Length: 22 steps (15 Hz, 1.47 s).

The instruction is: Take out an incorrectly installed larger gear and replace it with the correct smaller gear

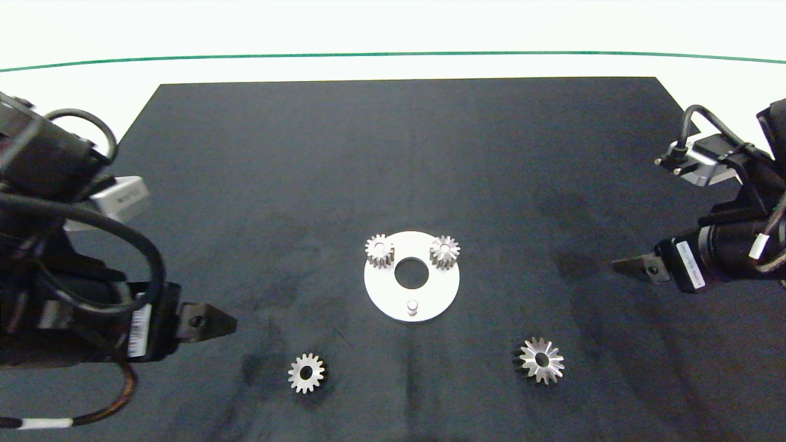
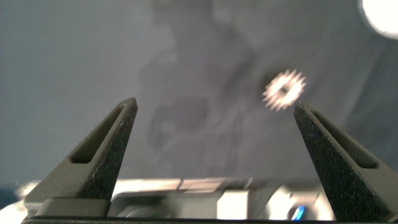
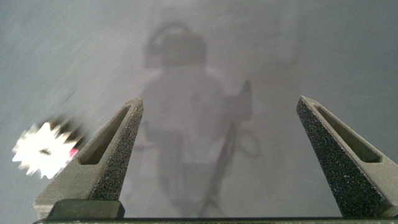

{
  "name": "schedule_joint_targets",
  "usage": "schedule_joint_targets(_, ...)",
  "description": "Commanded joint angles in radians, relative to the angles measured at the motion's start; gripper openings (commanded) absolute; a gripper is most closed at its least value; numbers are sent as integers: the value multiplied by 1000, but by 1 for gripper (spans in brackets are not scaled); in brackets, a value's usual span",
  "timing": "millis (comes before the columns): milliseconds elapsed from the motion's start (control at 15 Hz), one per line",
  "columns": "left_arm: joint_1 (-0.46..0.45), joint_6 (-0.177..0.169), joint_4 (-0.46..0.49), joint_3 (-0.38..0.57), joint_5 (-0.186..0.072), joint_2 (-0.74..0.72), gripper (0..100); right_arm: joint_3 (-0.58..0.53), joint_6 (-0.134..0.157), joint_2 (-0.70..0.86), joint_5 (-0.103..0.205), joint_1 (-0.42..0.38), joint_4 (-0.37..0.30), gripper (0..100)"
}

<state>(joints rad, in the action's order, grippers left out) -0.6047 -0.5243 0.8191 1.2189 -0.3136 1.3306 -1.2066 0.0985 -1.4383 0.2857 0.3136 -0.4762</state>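
Observation:
The larger gear (image 1: 541, 360), silver with long flared teeth, lies flat on the black mat at the front right, off the plate; the right wrist view shows it (image 3: 42, 149) beside one finger, outside the jaws. A smaller gear (image 1: 306, 372) lies loose at the front left and appears in the left wrist view (image 2: 284, 89). The white round plate (image 1: 430, 294) carries two small gears (image 1: 379, 250) (image 1: 444, 252) and a bare peg (image 1: 412, 305). My left gripper (image 1: 221, 322) (image 2: 214, 106) hovers open, left of the loose small gear. Open too is my right gripper (image 1: 623, 267) (image 3: 221, 101), up and to the right of the larger gear.
A black mat (image 1: 393, 153) covers most of the white table. A green line (image 1: 393, 54) runs across the table's far side. A corner of the white plate (image 2: 380, 12) shows in the left wrist view.

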Motion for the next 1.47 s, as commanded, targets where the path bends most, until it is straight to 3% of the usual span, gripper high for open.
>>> schedule_joint_targets(67,-147,-77,-86,-98,-39,113,100,-68,-11,-13,1,-85,-35,100)
schedule_joint_targets(200,-184,-100,-84,-101,-41,131,100,-145,-74,-16,-3,-87,-130,100)
schedule_joint_targets(267,-205,-125,-84,-101,-41,145,100,-211,-111,-25,-16,-79,-233,100)
schedule_joint_targets(400,-228,-146,-84,-99,-42,156,100,-268,-131,-36,-62,-71,-328,100)
schedule_joint_targets(467,-239,-151,-86,-99,-42,162,100,-277,-131,-36,-69,-70,-345,100)
schedule_joint_targets(800,-276,-234,-153,-90,-64,222,100,-275,-131,-36,-69,-50,-369,100)
schedule_joint_targets(1000,-265,-238,-178,-93,-71,246,100,-274,-131,-37,-69,-39,-369,100)
schedule_joint_targets(1200,-259,-241,-178,-105,-168,283,100,-269,-131,-36,-69,-27,-369,100)
schedule_joint_targets(1467,-267,-243,-199,-114,-165,300,100,-264,-131,-36,-69,-25,-369,100)
